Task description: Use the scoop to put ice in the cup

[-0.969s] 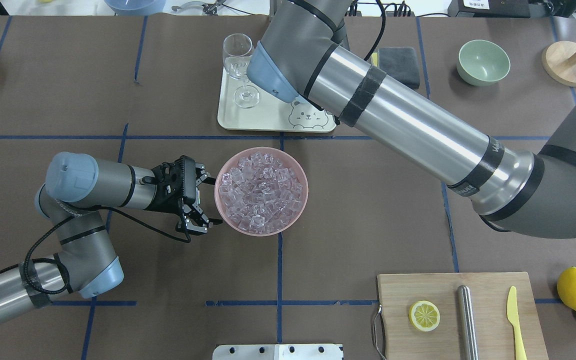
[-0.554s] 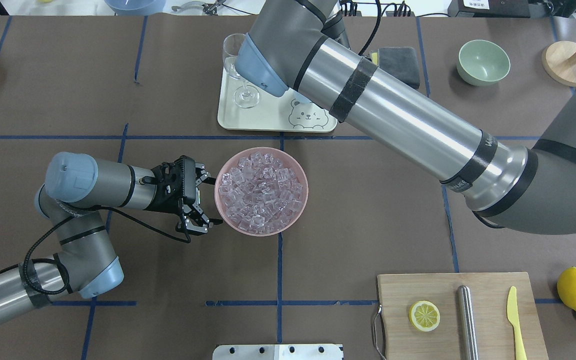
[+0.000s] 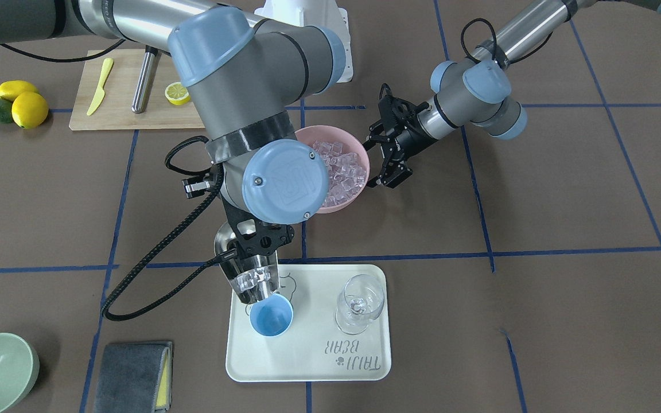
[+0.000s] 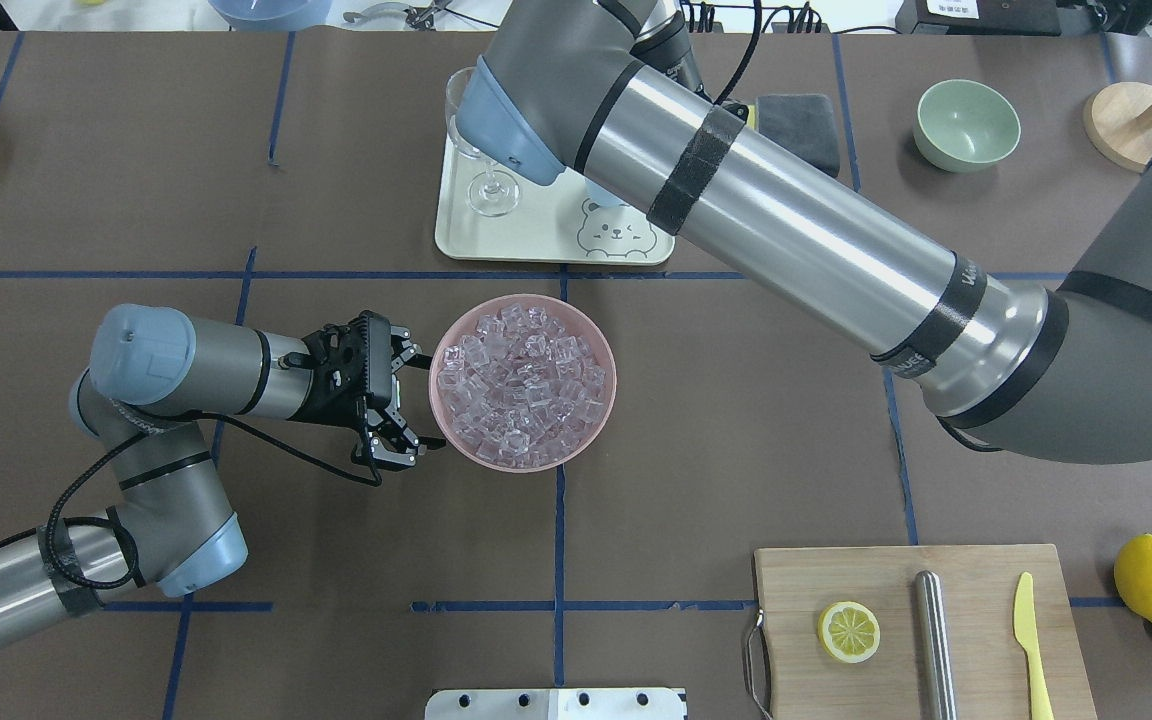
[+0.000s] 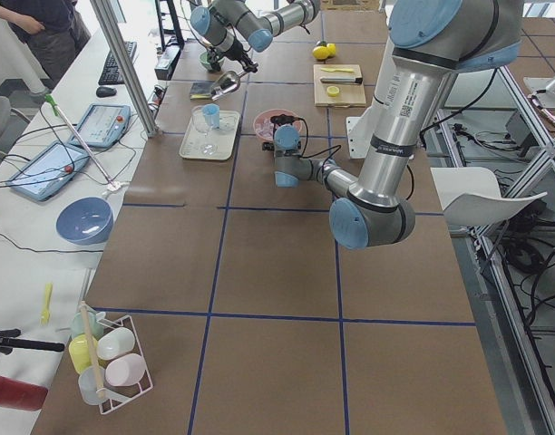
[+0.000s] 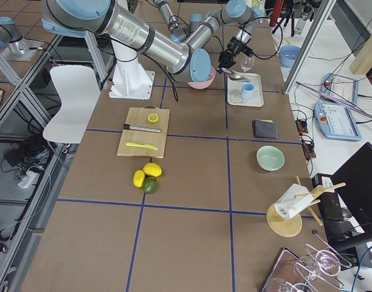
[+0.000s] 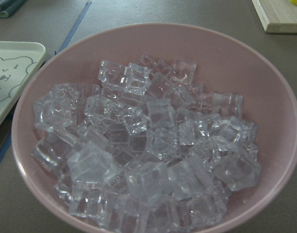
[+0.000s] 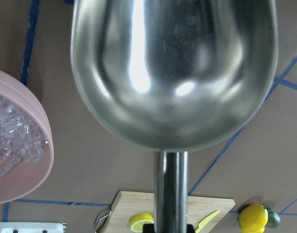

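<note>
1. Two arms are at work over the table. The right gripper (image 3: 255,244) is clamped on the handle of the scoop (image 3: 225,238), holding it tilted with its mouth downward above the tray (image 3: 307,344).
2. A few cubes of ice (image 3: 253,280) sit at the scoop's lower lip, and that lip hangs right over the rim of the cup (image 3: 271,319).
3. The cup stands upright on the tray, with the wine glass (image 3: 359,304) beside it but apart from it. The cup's inside looks plain blue, and I cannot tell whether any cube lies in it.
4. Most of the ice is heaped in the pink bowl (image 4: 614,385), which sits on the table between the tray and the robot's base.
5. The left gripper (image 4: 418,402) has its fingers spread apart with nothing between them. It is tilted against the bowl's outer side, and I cannot tell whether it touches the rim.
6. From the right wrist, the scoop's shiny steel bowl fills the view and its thin handle runs straight back to the gripper.
7. Well apart from all this, a cutting board (image 4: 976,600) carries a lemon half (image 4: 848,631), a steel cylinder (image 4: 933,640) and a yellow knife (image 4: 1031,640).
8. A green bowl (image 4: 966,125) and a grey cloth (image 4: 801,125) lie near the tray.
</note>
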